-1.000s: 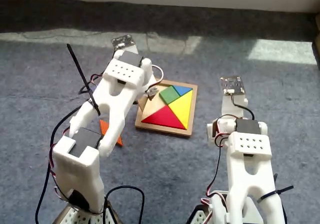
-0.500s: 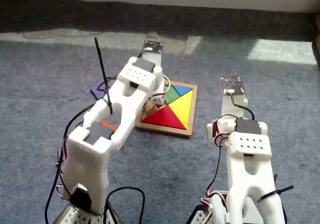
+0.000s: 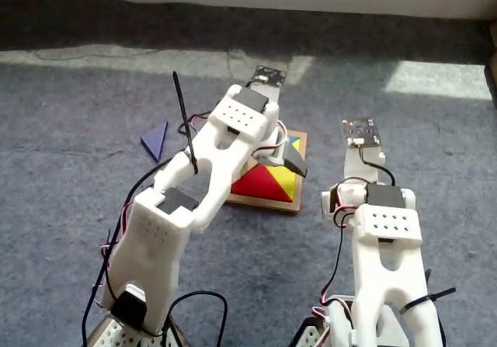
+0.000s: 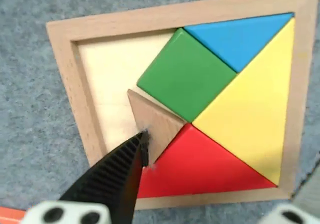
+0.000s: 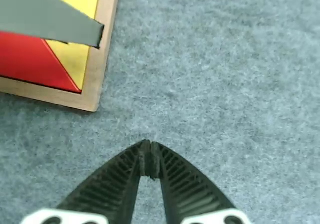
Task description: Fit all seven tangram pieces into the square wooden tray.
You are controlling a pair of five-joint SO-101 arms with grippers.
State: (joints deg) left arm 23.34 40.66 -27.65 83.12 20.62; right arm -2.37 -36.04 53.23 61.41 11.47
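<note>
Tangram pieces [image 4: 235, 119], likely light, stiff, slick flats best pinched across opposite edges: purple triangle [image 3: 155, 139] loose on carpet [image 3: 70, 168] left of tray [image 3: 264, 202], left gripper [image 3: 278, 161] jaws spread above tray, fingertip [image 4: 141, 143] at brown triangle [image 4: 152, 120], right gripper [image 5: 150, 164] clenched empty.
</note>
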